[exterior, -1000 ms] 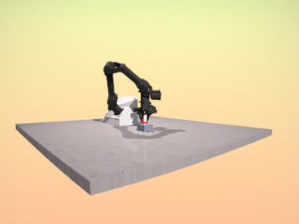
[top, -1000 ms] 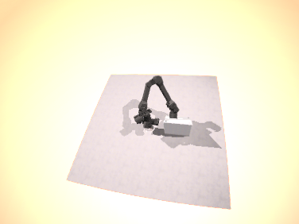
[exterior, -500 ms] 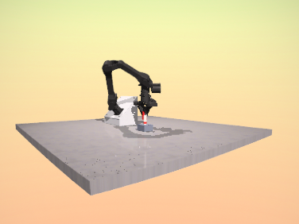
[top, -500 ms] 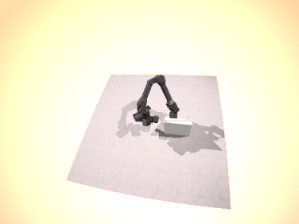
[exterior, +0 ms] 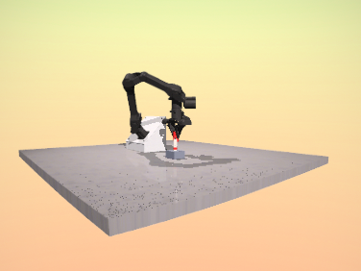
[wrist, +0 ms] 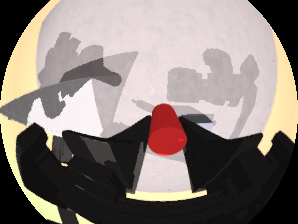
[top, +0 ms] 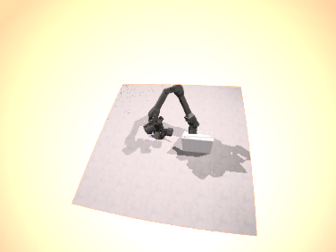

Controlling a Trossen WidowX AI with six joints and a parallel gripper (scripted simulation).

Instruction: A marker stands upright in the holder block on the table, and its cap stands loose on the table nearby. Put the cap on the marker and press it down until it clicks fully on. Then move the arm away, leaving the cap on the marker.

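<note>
- The black gripper [top: 159,134] [exterior: 176,133] [wrist: 164,119] is clenched around a red cap, pointing down above the holder block.
- The red cap [exterior: 175,135] [wrist: 167,131] sits between the two fingers; the wrist view shows its rounded end up close.
- The marker [exterior: 175,143] stands upright in the holder block, its white body showing directly below the cap in the exterior view. Whether the cap is fully on, I cannot tell.
- The small blue-grey holder block [exterior: 175,154] [wrist: 204,124] rests on the table; the wrist view shows only part of it, behind a finger.
- The black arm [top: 185,104] [exterior: 160,83] rises, bends at a high elbow and reaches over toward the block.
- A white slanted stand [top: 197,145] [exterior: 155,137] [wrist: 75,112] is near the block, by the arm's foot.
- The pale grey table [top: 134,192] [exterior: 144,184] [wrist: 160,50] spreads around the block, with shadows across it.
</note>
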